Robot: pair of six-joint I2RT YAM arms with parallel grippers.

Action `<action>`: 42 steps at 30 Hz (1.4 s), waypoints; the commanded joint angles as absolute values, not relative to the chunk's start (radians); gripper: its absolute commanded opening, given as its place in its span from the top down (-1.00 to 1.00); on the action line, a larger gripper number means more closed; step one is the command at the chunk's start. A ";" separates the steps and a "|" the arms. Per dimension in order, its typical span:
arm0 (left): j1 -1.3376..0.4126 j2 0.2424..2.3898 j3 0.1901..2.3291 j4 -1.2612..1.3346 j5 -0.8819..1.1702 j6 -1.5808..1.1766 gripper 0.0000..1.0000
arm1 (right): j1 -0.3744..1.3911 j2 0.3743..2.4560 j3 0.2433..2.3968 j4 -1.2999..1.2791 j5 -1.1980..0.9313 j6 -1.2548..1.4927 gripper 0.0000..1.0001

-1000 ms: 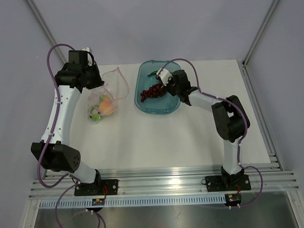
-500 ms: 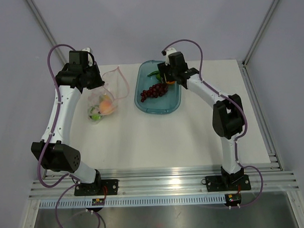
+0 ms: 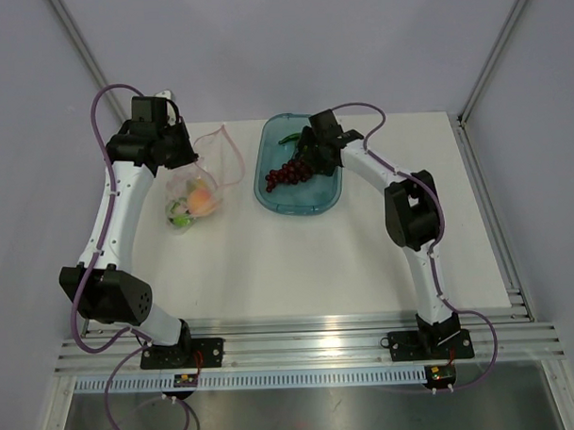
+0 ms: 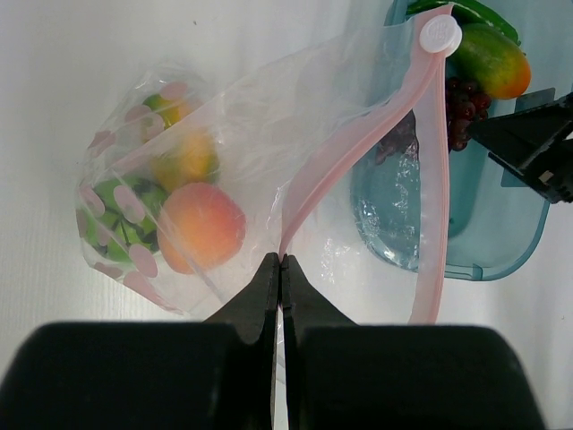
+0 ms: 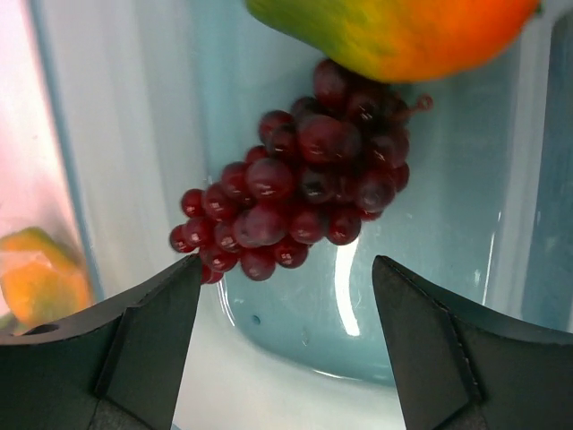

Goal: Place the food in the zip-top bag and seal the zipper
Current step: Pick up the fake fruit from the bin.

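We see the left gripper (image 3: 184, 160) at the upper left of the table (image 3: 317, 261) in the top view. Its 2 fingers are pressed together on the edge of the zip-top bag (image 3: 199, 190). In the left wrist view the pinch is plain. The fingertips meet at lower centre on the pink zipper (image 4: 354, 152), which climbs to a white slider tab (image 4: 440, 34) at the upper right, and the mouth gapes between 2 pink strips. Inside the bag, on the left of that view, we count 3 pieces: a peach-pink fruit (image 4: 201, 228), a bagged mango (image 4: 185, 161) just above it, and a green fruit (image 4: 116, 224) to the left of both.

The right gripper (image 3: 309, 158) hangs over the teal tray (image 3: 305, 200) at upper centre of the top view, jaws spread wide and holding nothing. In the right wrist view its 2 fingers sit at the lower left and lower right. The grape bunch (image 5: 295, 188) lies on the tray floor just above the gap between them. A second mango (image 5: 403, 31) rests against the top of the bunch at the upper edge.
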State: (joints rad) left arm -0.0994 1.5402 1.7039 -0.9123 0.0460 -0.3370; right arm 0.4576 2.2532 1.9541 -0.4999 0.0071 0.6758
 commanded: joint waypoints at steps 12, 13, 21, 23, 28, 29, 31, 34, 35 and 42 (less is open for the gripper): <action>-0.103 1.508 1.693 -0.858 0.055 -0.324 1.00 | 0.462 2.377 2.074 -0.604 0.155 1.190 -0.99; -0.103 1.509 1.694 -0.861 0.052 -0.319 1.00 | 0.462 2.390 2.089 -0.633 0.158 1.198 -0.99; -0.103 1.506 1.692 -0.862 0.055 -0.318 1.00 | 0.476 2.428 2.095 -0.612 0.281 1.267 -0.99; -0.103 1.506 1.695 -0.864 0.055 -0.316 1.00 | 0.479 2.439 2.120 -0.626 0.322 1.263 -0.99; -0.103 1.512 1.706 -0.867 0.058 -0.314 1.00 | 0.505 2.480 2.233 -0.718 0.413 1.207 -0.88; -0.103 1.514 1.707 -0.867 0.057 -0.316 1.00 | 0.506 2.493 2.243 -0.718 0.408 1.207 -0.79; -0.103 1.513 1.709 -0.867 0.058 -0.318 1.00 | 0.508 2.502 2.243 -0.715 0.405 1.201 -0.70; -0.103 1.509 1.709 -0.868 0.055 -0.316 1.00 | 0.511 2.519 2.240 -0.719 0.402 1.195 -0.59; -0.103 1.508 1.710 -0.868 0.055 -0.314 1.00 | 0.509 2.525 2.234 -0.719 0.403 1.193 -0.57; -0.103 1.513 1.709 -0.865 0.066 -0.316 1.00 | 0.514 2.478 2.171 -0.654 0.426 1.152 -0.06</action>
